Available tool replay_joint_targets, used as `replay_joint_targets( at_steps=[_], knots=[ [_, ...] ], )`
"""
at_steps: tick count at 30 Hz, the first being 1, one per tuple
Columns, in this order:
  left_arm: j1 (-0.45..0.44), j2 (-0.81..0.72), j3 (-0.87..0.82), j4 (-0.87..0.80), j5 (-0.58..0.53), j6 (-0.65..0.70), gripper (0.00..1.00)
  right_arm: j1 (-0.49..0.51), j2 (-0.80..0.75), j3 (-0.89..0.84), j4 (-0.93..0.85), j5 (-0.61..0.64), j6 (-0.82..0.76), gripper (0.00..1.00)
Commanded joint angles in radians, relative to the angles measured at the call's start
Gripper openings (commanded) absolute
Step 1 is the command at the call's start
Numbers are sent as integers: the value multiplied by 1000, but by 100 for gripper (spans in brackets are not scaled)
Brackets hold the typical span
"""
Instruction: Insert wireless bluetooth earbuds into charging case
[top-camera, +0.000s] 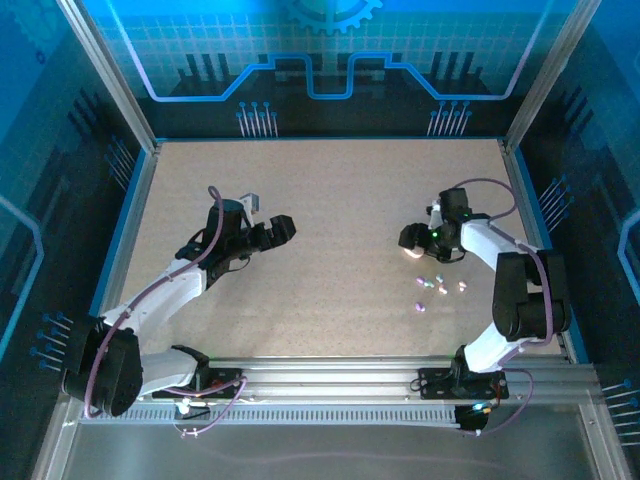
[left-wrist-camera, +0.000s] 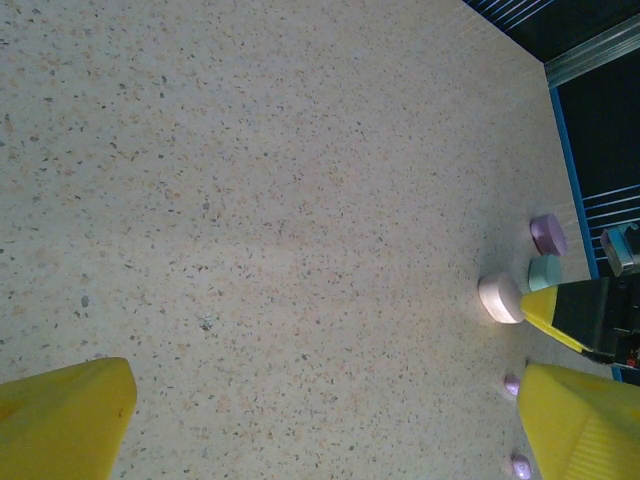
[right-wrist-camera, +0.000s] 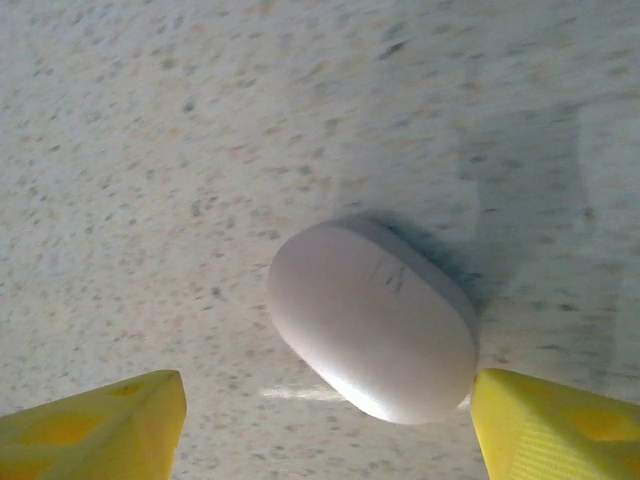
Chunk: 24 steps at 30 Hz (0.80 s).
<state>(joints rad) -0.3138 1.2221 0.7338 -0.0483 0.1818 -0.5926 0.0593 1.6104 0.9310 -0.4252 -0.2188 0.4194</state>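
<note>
The speckled, matt tan table (top-camera: 330, 190) carries everything. The left gripper (left-wrist-camera: 325, 400) hangs over bare board, its two blunt yellow fingers (left-wrist-camera: 60, 420) spread wide and both cut off by the frame's edge. The right gripper (right-wrist-camera: 330, 400) also stands apart, low over a smooth, pebble-shaped pale pink case (right-wrist-camera: 375, 320) that lies between its fingers with one end just beside one of them (touching or not, I cannot tell). Close by sit a teal case (left-wrist-camera: 545, 272), partly hidden behind a yellow finger, and a purple case (left-wrist-camera: 548, 234). Two tiny rounded purple earbuds (left-wrist-camera: 512, 384) lie loose on the table near the pink case. From above, the small pastel pieces blur together.
</note>
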Motion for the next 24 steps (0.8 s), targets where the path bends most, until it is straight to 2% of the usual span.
replay_joint_targets(
  at_steps=[1, 4, 10, 13, 19, 24],
  knots=[
    [-8, -18, 23, -11, 27, 22, 99, 53, 1, 14, 13, -36, 23, 77],
    [-8, -19, 23, -10, 30, 24, 99, 98, 14, 57, -22, -38, -1, 78],
    [-8, -20, 27, -10, 40, 35, 99, 133, 14, 128, -116, 209, -92, 78],
    [-8, -16, 32, -9, 45, 37, 99, 131, 65, 175, -144, 270, -141, 77],
    [-8, -13, 30, -5, 59, 40, 99, 134, 166, 229, -168, 254, -211, 73],
    [-8, -7, 34, -2, 62, 45, 99, 152, 226, 264, -199, 219, -251, 65]
  ],
)
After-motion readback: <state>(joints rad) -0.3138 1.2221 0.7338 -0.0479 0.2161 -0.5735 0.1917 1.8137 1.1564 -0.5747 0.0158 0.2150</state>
